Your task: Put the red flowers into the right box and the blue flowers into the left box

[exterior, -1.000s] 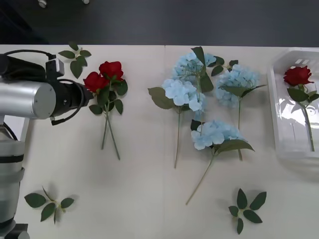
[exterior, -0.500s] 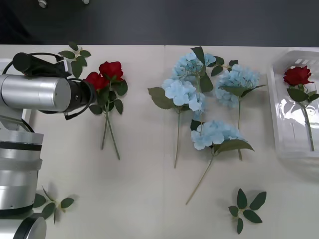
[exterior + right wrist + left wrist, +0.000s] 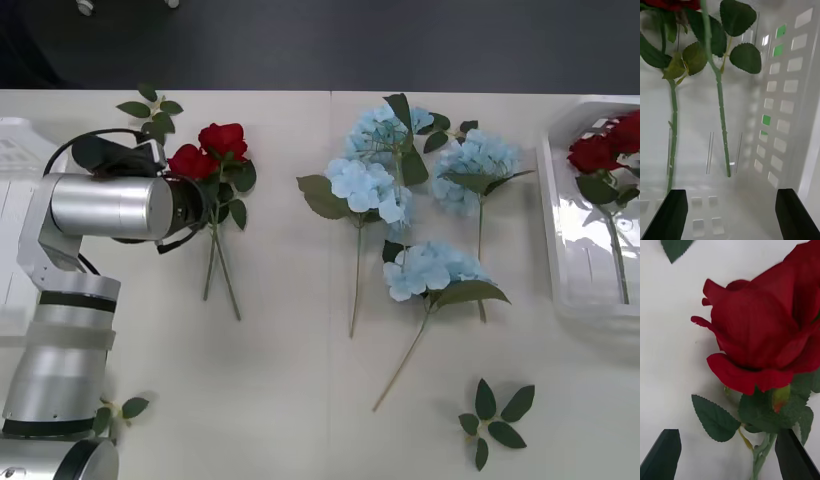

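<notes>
Just ahead of the wide left hand, two red flowers overlap on the bench; it should close low on one stem only.

The right hand, also wide, hangs over the right box.

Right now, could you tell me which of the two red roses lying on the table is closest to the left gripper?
The nearer rose, right at the left gripper; the other bloom lies just beyond it.

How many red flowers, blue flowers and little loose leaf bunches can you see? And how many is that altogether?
Red roses: 4
Blue flowers: 4
Leaf sprigs: 4
Total: 12
</notes>
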Robot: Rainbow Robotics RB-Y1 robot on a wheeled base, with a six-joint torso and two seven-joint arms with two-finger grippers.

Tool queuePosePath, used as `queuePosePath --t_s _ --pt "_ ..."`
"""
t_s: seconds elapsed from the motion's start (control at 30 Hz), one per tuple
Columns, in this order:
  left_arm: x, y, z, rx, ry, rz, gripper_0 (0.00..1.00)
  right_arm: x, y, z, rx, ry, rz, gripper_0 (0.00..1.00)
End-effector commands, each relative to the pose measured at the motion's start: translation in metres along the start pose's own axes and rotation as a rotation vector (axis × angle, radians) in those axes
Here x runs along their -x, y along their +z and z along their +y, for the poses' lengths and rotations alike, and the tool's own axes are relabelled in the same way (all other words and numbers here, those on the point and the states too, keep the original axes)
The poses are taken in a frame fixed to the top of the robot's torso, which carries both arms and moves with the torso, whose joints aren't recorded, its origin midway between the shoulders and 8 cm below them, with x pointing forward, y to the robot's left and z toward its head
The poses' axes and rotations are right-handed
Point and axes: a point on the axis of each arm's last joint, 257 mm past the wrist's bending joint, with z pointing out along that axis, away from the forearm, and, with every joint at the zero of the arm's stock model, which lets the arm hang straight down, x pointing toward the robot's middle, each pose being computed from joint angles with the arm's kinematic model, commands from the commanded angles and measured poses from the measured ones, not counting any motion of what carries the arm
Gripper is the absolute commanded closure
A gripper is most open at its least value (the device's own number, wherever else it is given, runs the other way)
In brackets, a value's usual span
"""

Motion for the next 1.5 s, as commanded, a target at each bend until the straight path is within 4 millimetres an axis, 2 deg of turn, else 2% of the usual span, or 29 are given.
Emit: queuePosePath --t_s 0.03,0.17,0.23,0.37,0.63,0.77,0.9,0.93,0.97,1.03,1.1,1.2,1.33,1.43,1.5 --pt "0.020 -0.002 -0.023 -0.027 -0.011 -0.048 0.27 0.034 -0.022 0.010 0.019 -0.007 -0.081 0.31" --pt "0.017 0.001 -0.026 -0.026 0.004 -0.049 0.28 0.040 -0.042 0.025 0.091 -0.002 -0.086 0.31" --pt "0.016 0.004 -0.028 -0.026 0.010 -0.052 0.29 0.041 -0.061 0.034 0.141 -0.002 -0.073 0.31" --pt "0.013 0.006 -0.031 -0.026 0.021 -0.051 0.31 0.042 -0.085 0.053 0.210 -0.034 -0.071 0.31" --pt "0.006 0.016 -0.034 -0.027 0.022 -0.056 0.35 0.053 -0.119 0.114 0.371 -0.129 -0.123 0.31" --pt "0.005 0.017 -0.034 -0.021 0.028 -0.055 0.42 0.063 -0.126 0.152 0.427 -0.207 -0.169 0.31" --pt "0.003 0.017 -0.034 -0.015 0.037 -0.057 0.45 0.070 -0.124 0.213 0.494 -0.297 -0.257 0.31" --pt "0.004 0.017 -0.035 -0.015 0.038 -0.056 0.48 0.070 -0.124 0.221 0.504 -0.305 -0.269 0.31" --pt "0.003 0.017 -0.036 -0.016 0.040 -0.058 0.56 0.071 -0.123 0.237 0.525 -0.321 -0.293 0.31" --pt "0.002 0.017 -0.038 -0.015 0.040 -0.058 0.62 0.069 -0.123 0.264 0.564 -0.346 -0.328 0.31" --pt "0.001 0.018 -0.039 -0.011 0.043 -0.058 0.63 0.066 -0.129 0.293 0.609 -0.380 -0.366 0.31" --pt "0.000 0.018 -0.039 -0.001 0.049 -0.063 0.63 0.059 -0.137 0.325 0.666 -0.427 -0.385 0.31" --pt "-0.001 0.018 -0.040 0.008 0.055 -0.066 0.63 0.048 -0.147 0.344 0.702 -0.470 -0.383 0.31" --pt "-0.005 0.020 -0.041 0.012 0.060 -0.059 0.81 0.039 -0.154 0.355 0.718 -0.500 -0.377 0.31" --pt "-0.007 0.021 -0.040 0.016 0.063 -0.056 0.88 0.035 -0.154 0.357 0.724 -0.504 -0.368 0.31"
